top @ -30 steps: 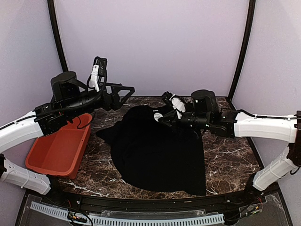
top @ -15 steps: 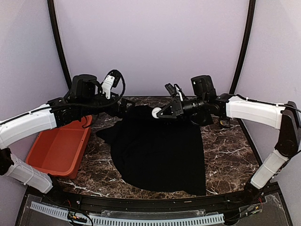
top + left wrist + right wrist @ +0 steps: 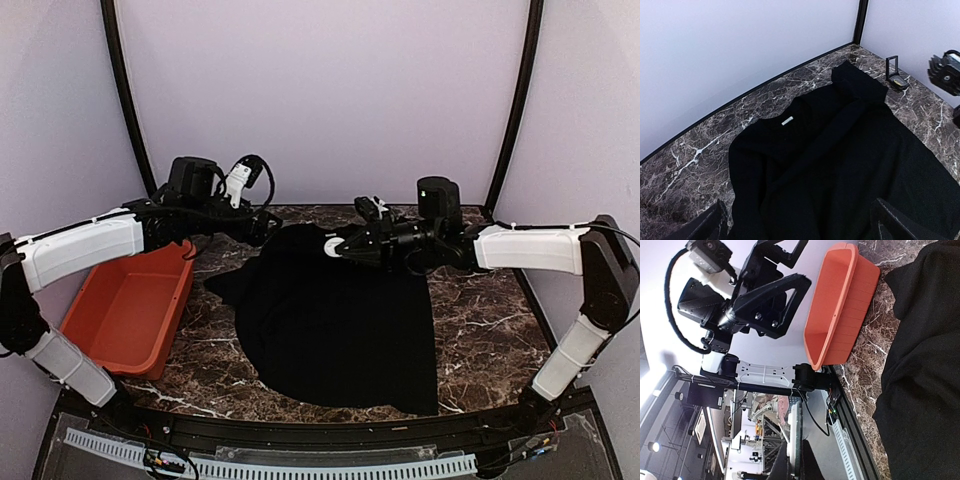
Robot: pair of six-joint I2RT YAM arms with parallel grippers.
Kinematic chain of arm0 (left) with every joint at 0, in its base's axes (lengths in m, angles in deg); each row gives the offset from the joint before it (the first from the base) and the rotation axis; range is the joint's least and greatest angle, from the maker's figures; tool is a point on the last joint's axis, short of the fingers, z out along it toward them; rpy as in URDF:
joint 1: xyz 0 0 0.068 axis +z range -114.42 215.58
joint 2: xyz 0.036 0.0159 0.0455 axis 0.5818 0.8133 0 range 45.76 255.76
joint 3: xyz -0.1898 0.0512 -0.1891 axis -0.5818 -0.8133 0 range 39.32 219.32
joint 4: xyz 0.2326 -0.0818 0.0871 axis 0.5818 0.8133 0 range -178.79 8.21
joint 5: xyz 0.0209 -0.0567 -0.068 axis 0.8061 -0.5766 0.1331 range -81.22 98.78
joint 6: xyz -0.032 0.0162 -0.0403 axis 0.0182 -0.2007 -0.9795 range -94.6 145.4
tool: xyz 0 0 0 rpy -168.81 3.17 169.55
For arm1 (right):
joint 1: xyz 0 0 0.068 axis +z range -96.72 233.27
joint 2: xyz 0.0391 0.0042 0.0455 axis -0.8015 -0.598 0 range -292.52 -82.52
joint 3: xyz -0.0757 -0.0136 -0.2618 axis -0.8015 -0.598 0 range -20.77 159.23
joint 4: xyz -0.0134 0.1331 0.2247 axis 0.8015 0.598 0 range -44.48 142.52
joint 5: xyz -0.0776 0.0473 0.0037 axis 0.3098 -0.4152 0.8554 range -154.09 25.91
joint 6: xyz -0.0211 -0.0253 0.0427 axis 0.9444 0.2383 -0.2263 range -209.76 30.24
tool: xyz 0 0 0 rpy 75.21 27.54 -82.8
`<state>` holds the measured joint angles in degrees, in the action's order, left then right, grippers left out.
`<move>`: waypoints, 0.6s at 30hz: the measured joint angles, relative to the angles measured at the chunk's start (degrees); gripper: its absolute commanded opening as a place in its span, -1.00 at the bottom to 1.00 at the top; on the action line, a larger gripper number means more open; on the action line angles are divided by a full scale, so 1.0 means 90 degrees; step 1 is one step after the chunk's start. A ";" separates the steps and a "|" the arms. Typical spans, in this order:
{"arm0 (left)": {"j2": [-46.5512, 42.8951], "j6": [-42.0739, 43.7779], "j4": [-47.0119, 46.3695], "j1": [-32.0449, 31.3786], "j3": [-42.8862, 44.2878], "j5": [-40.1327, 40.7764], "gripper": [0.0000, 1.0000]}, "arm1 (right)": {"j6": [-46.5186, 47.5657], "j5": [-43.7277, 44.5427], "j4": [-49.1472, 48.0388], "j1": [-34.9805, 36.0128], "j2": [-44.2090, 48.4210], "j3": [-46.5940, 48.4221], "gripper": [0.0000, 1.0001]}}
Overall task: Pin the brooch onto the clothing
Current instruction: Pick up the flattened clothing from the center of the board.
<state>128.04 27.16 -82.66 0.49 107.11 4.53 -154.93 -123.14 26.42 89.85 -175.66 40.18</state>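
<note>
The black T-shirt (image 3: 340,320) lies crumpled on the marble table; its print is hidden. In the left wrist view the T-shirt (image 3: 840,150) shows its collar with a white label (image 3: 787,121). My left gripper (image 3: 264,226) hovers at the shirt's far left edge, open and empty (image 3: 799,220), with its fingers (image 3: 707,227) wide apart above the cloth. My right gripper (image 3: 338,247) is over the shirt's far edge, shut on a round white brooch (image 3: 331,246). The right wrist view shows the brooch (image 3: 798,450) edge-on between the fingers (image 3: 782,467).
An orange bin (image 3: 125,315) stands at the table's left, also in the right wrist view (image 3: 840,305). A small open black box (image 3: 895,76) sits on the marble past the shirt's far right corner. Purple walls close in behind.
My left arm has come down from a raised pose to the shirt's far left edge. My right gripper has turned, still holding the brooch.
</note>
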 measured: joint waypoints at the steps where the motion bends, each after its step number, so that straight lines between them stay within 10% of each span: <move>1: 0.0107 0.0051 -0.0073 0.0092 0.0000 -0.0078 0.98 | -0.0087 0.0017 -0.0034 -0.0017 0.0000 -0.0029 -1.00; 18: 0.2739 0.1817 -0.0321 0.0486 0.1039 -0.0877 0.50 | 0.0376 0.1314 0.1455 -0.0194 0.0449 -0.0221 -1.00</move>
<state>152.70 43.51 -85.54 4.86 116.47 -3.36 -151.54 -111.31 39.52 88.10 -171.62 38.19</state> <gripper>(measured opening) 0.780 0.025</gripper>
